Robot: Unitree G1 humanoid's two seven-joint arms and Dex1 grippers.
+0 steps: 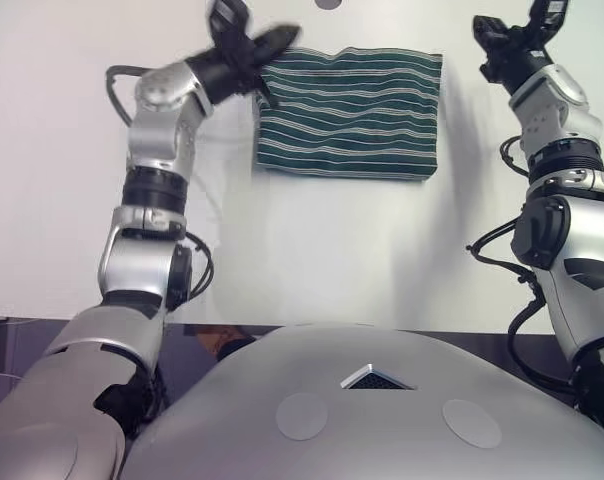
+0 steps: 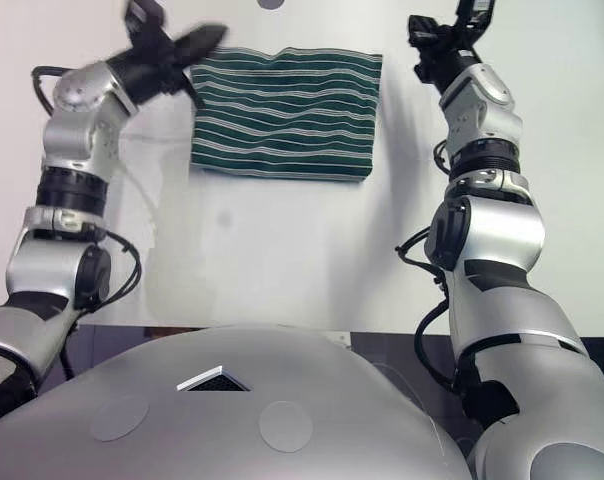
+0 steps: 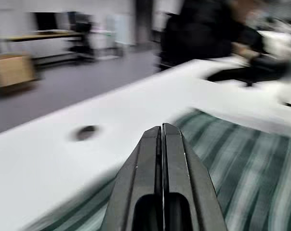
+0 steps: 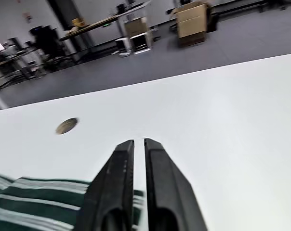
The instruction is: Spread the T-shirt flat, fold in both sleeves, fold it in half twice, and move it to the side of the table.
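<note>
T-shirt (image 1: 348,112), dark green with thin pale stripes, is lying folded into a compact rectangle at the 12 o'clock end of the white table (image 1: 332,250), its cloth rippling slightly and its long edges running across the table. At the garment's 10 o'clock corner, the left gripper (image 1: 287,36) is hanging over the fabric with its two black fingers (image 3: 150,159) pressing flat against each other and gripping nothing; whether the tips are touching the cloth is not possible to say. At the shirt's 2 o'clock, just off its far right corner and apart from the cloth, the right gripper (image 1: 480,24) is hovering over bare tabletop, its fingers (image 4: 157,168) lying nearly together with only a thin slit showing between them and nothing caught there. A small round fitting (image 4: 67,125) is sitting in the table surface at 12 o'clock from the shirt, close to the far edge. Beyond the table, a grey floor (image 4: 218,43) is stretching away, with a cardboard box (image 4: 191,21) standing on it.
</note>
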